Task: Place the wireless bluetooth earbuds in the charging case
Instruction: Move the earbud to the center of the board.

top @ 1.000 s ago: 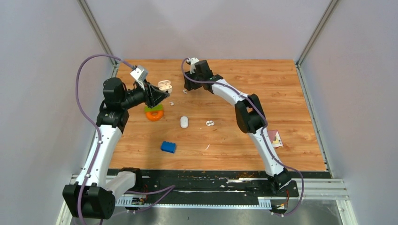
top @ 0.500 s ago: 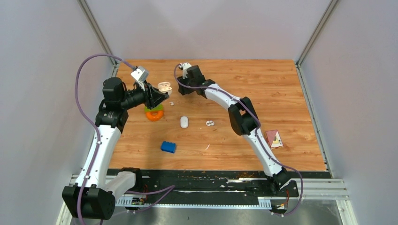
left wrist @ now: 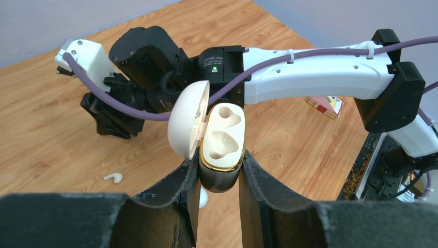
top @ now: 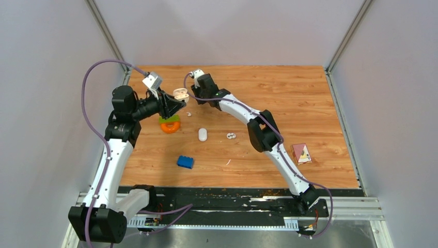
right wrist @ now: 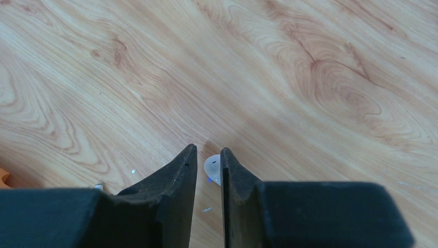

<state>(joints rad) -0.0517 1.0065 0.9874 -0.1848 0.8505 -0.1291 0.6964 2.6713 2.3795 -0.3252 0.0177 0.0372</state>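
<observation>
Surface: wooden table (top: 310, 103) sitting between grey walls (top: 232, 31) | Left wrist only: left gripper (left wrist: 219, 174) clamping open charging case (left wrist: 223, 139), sockets showing empty | Right wrist only: right gripper (right wrist: 208, 155) jaws standing nearly together, white earbud (right wrist: 211, 168) peeking between tips, grip unclear | Around: orange ring (top: 170, 125), blue brick (top: 185, 161) lying nearer; right arm (left wrist: 320, 72) crossing behind case

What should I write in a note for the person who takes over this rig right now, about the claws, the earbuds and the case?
Left claw: shut on the charging case, held up, lid open.
Right claw: near the case, jaws almost together; a small white piece shows at its tips, held or not I cannot tell.
On the table: one loose earbud and a pair.
Done: case is open; both wells empty.
Left: put the earbuds in.
</observation>
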